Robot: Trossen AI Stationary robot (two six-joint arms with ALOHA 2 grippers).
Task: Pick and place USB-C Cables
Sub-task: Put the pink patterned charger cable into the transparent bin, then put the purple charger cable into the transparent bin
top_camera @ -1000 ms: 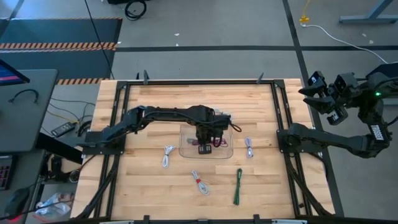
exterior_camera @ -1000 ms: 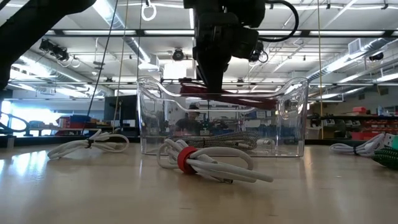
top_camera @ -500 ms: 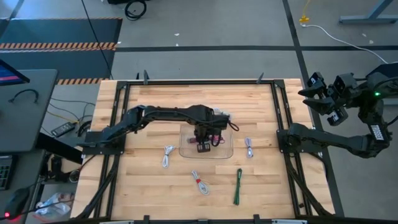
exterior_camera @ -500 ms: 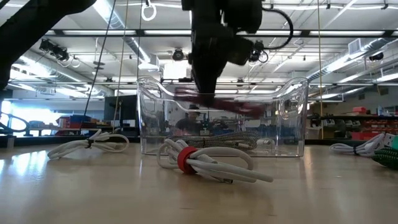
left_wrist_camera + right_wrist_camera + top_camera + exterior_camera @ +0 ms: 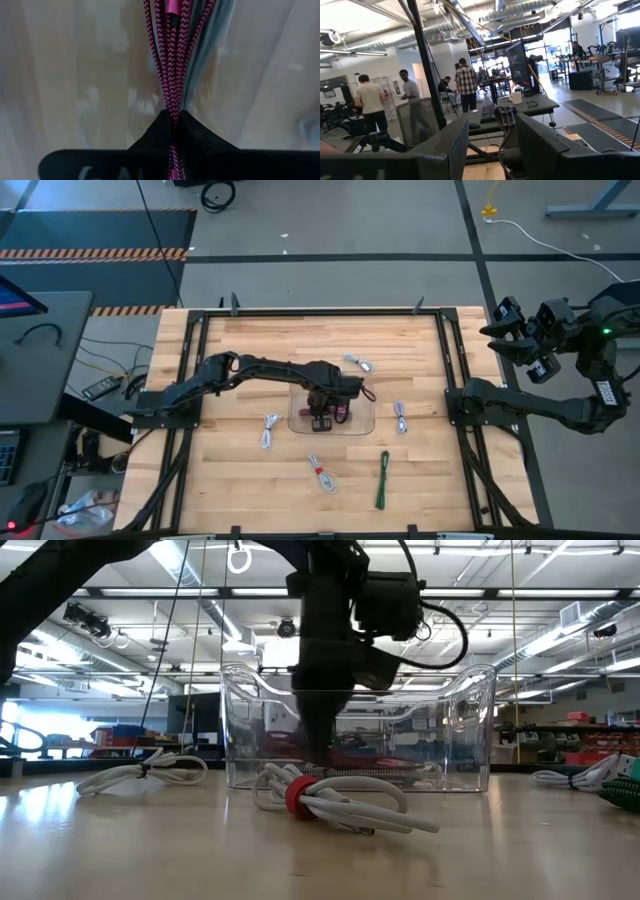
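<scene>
Right now I have the left gripper (image 5: 322, 417) down inside the clear tray (image 5: 363, 424), its fingers clamped on the dark red cable (image 5: 170, 60). In the left wrist view that braided bundle runs straight out from between the fingertips, its long axis in line with the gripper. From table height the red cable (image 5: 355, 758) lies low and roughly level near the tray floor, with the tray (image 5: 470, 730) wall in front of it.

Around me the butcher-block table (image 5: 230, 475) carries the loose cables: a white cable (image 5: 269, 430) beside the tray toward the left arm, a silver cable (image 5: 400, 417) on the tray's other side, another silver cable (image 5: 358, 363) beyond the tray, a white cable with a red tie (image 5: 321, 473) nearer the front edge, and a green cable (image 5: 383, 478) lying straight, pointing front to back. All are outside the tray.

My right gripper (image 5: 515, 330) waits raised off the table's right edge, fingers apart. Its wrist view shows people (image 5: 370, 102) standing in the workshop.
</scene>
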